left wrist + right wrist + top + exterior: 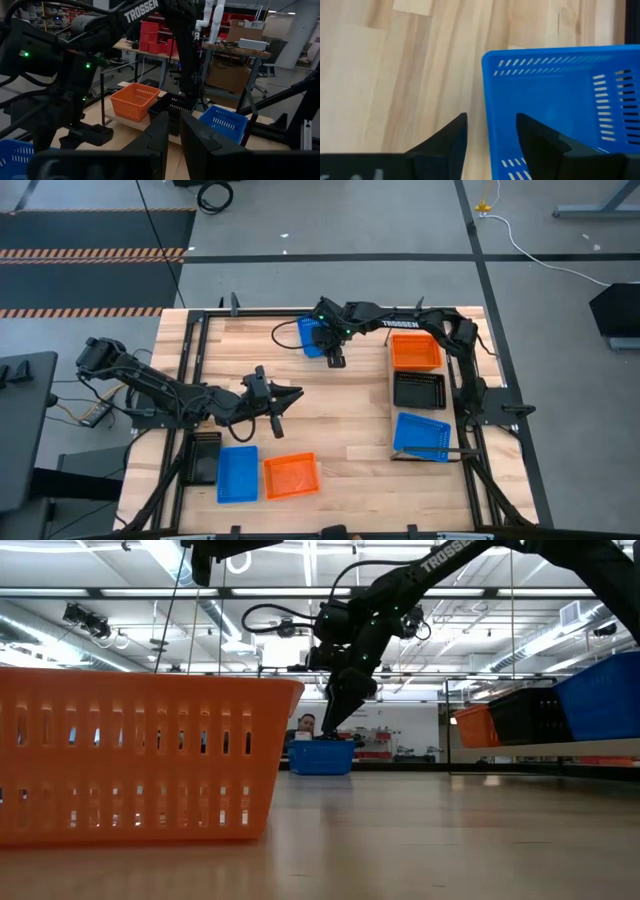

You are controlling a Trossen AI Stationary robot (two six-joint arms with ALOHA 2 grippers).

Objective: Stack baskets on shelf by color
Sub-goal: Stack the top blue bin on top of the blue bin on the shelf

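A blue basket rests on its base on the tabletop near the far edge. My right gripper hangs over its corner from above and is open. One finger is outside the side wall and one is over the inside, and neither plainly touches. The shelf at the right holds an orange basket, a black basket and a blue basket in a row. My left gripper hovers mid-table, open by a narrow gap and holding nothing.
Near the table's near-left corner sit a black basket, a blue basket and an orange basket, side by side. Bare wood lies between them and the shelf. A black frame runs along the table's edges.
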